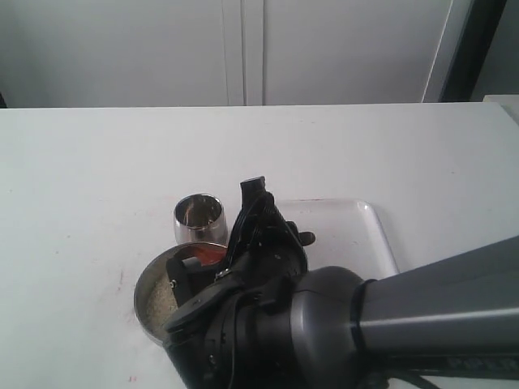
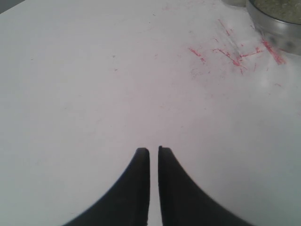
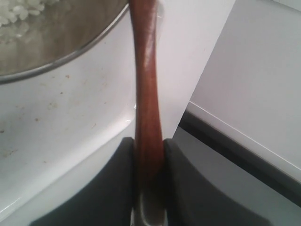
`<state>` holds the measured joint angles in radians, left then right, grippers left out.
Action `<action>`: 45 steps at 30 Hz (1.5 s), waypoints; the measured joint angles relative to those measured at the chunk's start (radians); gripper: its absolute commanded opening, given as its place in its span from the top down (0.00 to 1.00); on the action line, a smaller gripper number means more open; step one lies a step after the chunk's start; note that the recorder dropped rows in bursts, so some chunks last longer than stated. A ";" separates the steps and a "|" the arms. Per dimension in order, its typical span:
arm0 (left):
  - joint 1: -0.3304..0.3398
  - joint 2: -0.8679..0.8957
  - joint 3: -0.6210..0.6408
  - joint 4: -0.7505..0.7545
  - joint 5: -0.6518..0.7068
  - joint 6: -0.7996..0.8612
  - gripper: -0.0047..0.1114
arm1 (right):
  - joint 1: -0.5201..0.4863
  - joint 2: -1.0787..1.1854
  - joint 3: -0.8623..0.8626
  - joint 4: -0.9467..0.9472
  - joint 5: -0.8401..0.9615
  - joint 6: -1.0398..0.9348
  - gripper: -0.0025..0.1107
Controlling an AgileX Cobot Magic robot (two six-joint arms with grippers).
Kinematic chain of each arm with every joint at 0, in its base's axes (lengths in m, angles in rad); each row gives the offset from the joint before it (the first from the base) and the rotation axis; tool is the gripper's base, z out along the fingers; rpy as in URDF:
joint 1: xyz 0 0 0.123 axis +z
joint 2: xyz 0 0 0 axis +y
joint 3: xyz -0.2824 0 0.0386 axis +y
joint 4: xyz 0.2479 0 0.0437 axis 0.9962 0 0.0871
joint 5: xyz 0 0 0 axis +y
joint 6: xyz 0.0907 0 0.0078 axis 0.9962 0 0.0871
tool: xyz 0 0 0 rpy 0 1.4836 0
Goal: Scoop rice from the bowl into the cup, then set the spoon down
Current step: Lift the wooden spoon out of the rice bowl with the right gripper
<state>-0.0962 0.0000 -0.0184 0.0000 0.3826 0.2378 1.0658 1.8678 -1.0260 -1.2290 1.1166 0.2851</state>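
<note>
Lab-type rm: white table, cabinets

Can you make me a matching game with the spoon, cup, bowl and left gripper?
1 spoon
2 cup
3 bowl
4 left gripper

A holds rice
B clamped in the jaws of the right gripper
C slightly open over the table, empty
D stands beside the bowl

Pairs: 1-B, 2-D, 3-A, 4-C
</note>
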 measured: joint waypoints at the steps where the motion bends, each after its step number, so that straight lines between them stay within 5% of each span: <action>1: 0.000 0.000 0.000 0.000 0.000 0.000 0.84 | -0.002 0.005 0.000 0.000 0.000 0.000 0.98; 22: 0.000 0.000 0.000 0.000 0.000 0.000 0.84 | -0.002 0.011 -0.007 0.182 -0.022 -0.063 0.98; 33: 0.000 0.000 0.000 0.000 0.000 0.000 0.84 | -0.037 0.012 -0.157 0.482 0.005 -0.254 0.98; 45: 0.000 0.000 0.000 0.000 0.000 0.000 0.84 | -0.225 -0.014 -0.260 0.932 0.083 -0.486 0.98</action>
<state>-0.0962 0.0000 -0.0184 0.0000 0.3826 0.2378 0.8406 1.8538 -1.2862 -0.2969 1.1993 -0.2007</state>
